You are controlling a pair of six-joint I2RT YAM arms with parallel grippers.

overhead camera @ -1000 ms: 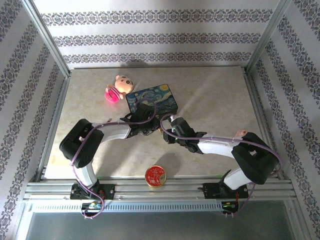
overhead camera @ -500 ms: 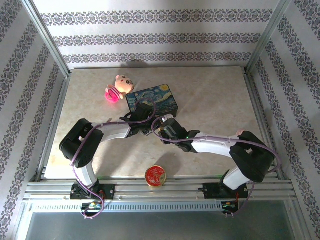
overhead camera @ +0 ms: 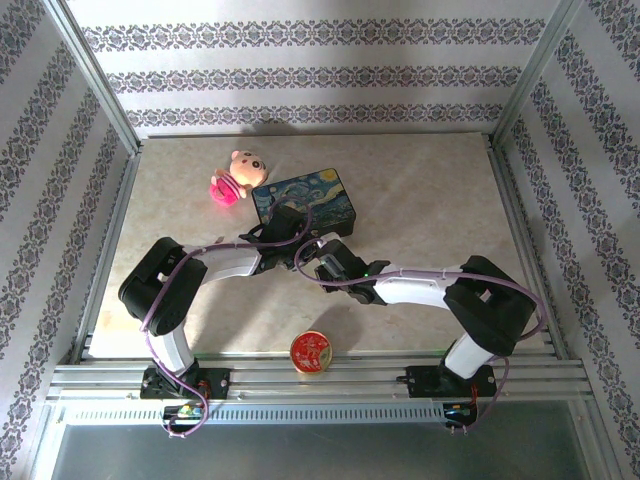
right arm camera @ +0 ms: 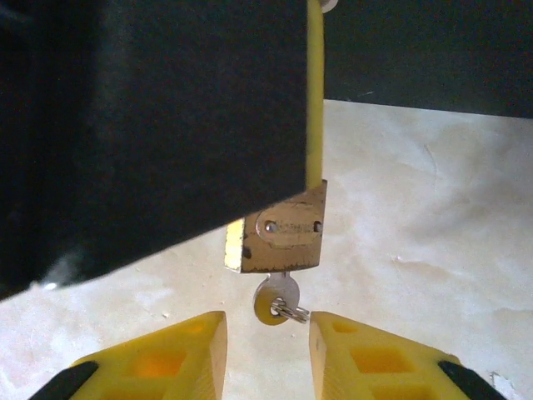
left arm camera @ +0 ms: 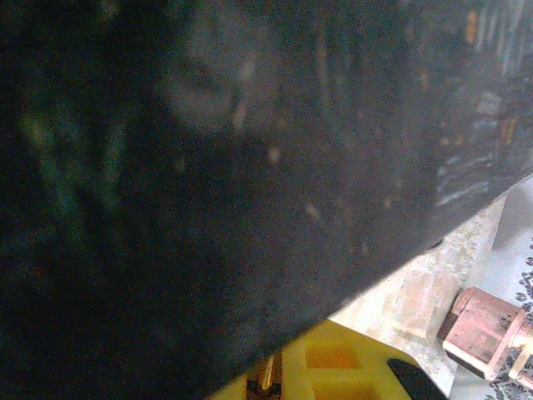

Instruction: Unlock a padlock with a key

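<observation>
Padlock, small and brass-coloured, sat just off the near side of the painted box. It was flanked on both sides by the yellow fingers of the left pincer, which was closed on it. A silvery key with a small ring on its head stuck out of the lock's underside. The right pincer was just short of the key's head, its jaws parted and gripping nothing. Farther out on the pale tabletop, a pink plush toy lay beside the box's far left corner. A round red-gold tin rested at the near edge.
</observation>
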